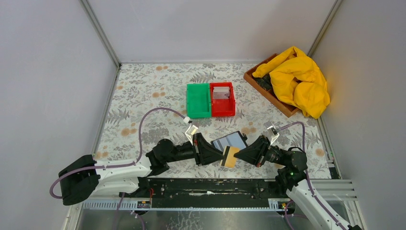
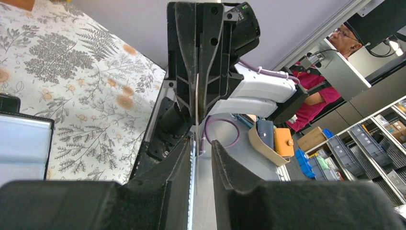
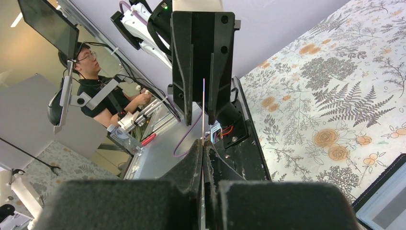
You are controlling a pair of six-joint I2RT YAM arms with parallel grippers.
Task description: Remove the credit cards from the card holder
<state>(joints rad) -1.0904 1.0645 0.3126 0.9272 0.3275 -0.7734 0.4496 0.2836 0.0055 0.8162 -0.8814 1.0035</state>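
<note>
Hands meet tip to tip over the near part of the bench [image 1: 143, 91], just in front of the card holder [image 1: 230, 140]. Right hand [image 1: 238, 155] is pressed together, pinching the tan credit card [image 1: 231, 162] by one edge; right wrist view shows its fingers [image 3: 191, 160] tight on it. Left hand [image 1: 221, 155] straddles the opposite edge, spread. Left wrist view shows a gap between the card and one finger [image 2: 227, 160], so not clamped. Card holder lies open on the bench, bluish sleeves up. Further back, green bin [image 1: 197, 101] and red bin [image 1: 223, 110] sit side by side, touching. Grey-white card [image 1: 220, 92] lies in the red one. Wooden tray [image 1: 267, 96] with yellow cloth [image 1: 299, 79] is at the far right corner.
</note>
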